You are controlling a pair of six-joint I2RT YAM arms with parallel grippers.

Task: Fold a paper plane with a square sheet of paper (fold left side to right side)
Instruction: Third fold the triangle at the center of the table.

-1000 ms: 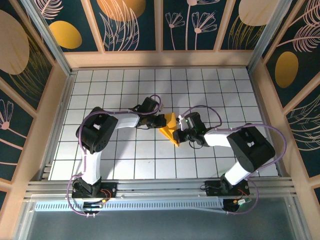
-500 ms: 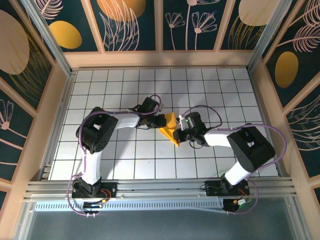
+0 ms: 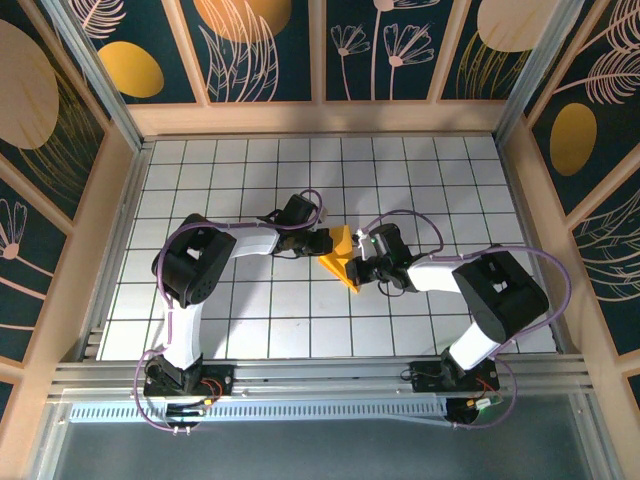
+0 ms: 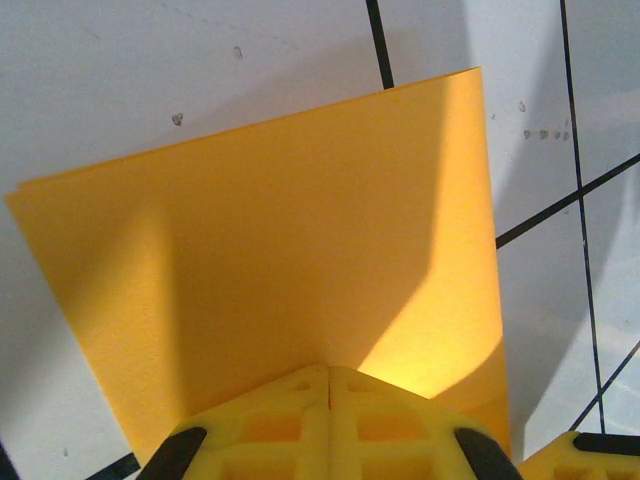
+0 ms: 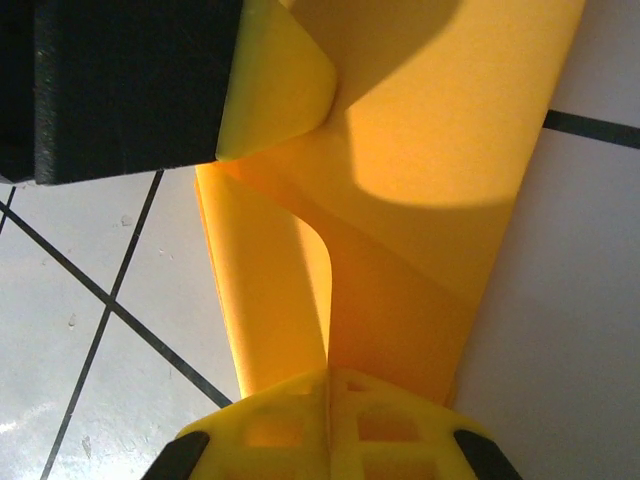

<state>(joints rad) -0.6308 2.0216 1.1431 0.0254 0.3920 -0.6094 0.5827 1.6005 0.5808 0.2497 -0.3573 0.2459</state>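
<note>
The square sheet of paper [image 3: 345, 262], orange-yellow, lies doubled over near the middle of the white grid table [image 3: 250, 170]; it is a folded sheet, not a pointed paper plane. My left gripper [image 3: 326, 243] is shut, its tips resting on the sheet's left edge. In the left wrist view the paper [image 4: 300, 230] spreads face-on beyond my closed left gripper [image 4: 329, 375]. My right gripper [image 3: 362, 268] is shut on the sheet from the right. In the right wrist view a curled upper layer of the paper [image 5: 440, 130] runs into the seam of the right gripper [image 5: 329, 378].
Wooden walls with dark floral panels [image 3: 260, 50] enclose the table on three sides. An aluminium rail [image 3: 320, 372] runs along the near edge by the arm bases. Open grid tiles lie all round the paper.
</note>
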